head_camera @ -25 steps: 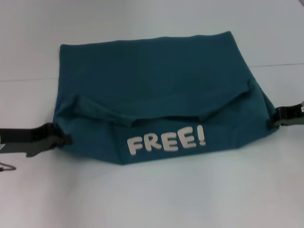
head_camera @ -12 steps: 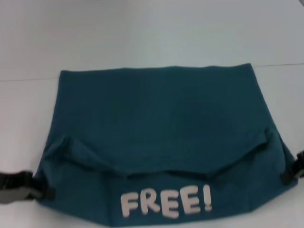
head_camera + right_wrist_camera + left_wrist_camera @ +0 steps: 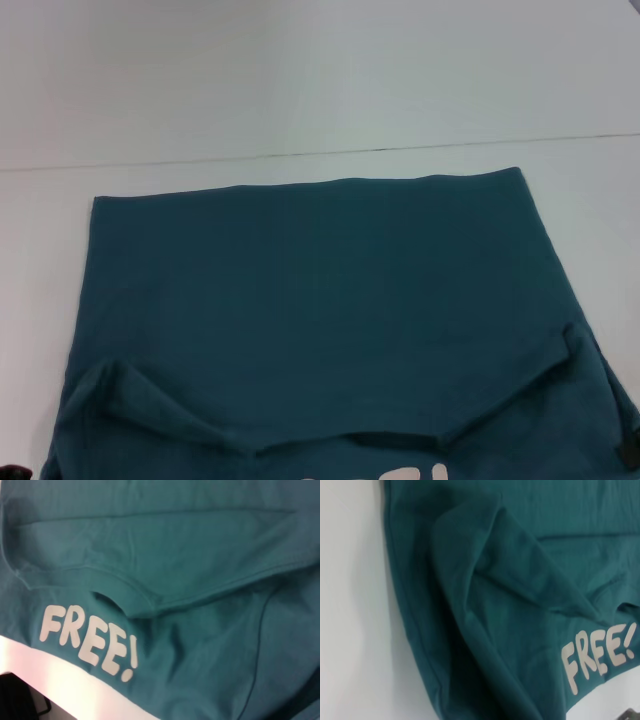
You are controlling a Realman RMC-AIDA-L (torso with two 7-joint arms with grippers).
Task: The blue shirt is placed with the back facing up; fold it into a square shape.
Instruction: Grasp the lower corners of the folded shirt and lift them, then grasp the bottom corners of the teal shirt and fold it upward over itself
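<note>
The blue shirt (image 3: 320, 300) is a dark teal-blue garment of soft knit fabric, spread wide over the white surface (image 3: 300, 80) and filling most of the head view. Its far edge lies straight and flat, parallel to the surface's seam line. Nearer the robot, a folded-over layer forms a sagging edge with raised corners at both sides, dipping toward the middle. Below that fold, the wrist views show white block lettering reading "FREE!" (image 3: 90, 642) printed on the fabric near the shirt's near edge. The cloth there is loosely creased, with soft ridges running along the folded layer (image 3: 485, 610).
</note>
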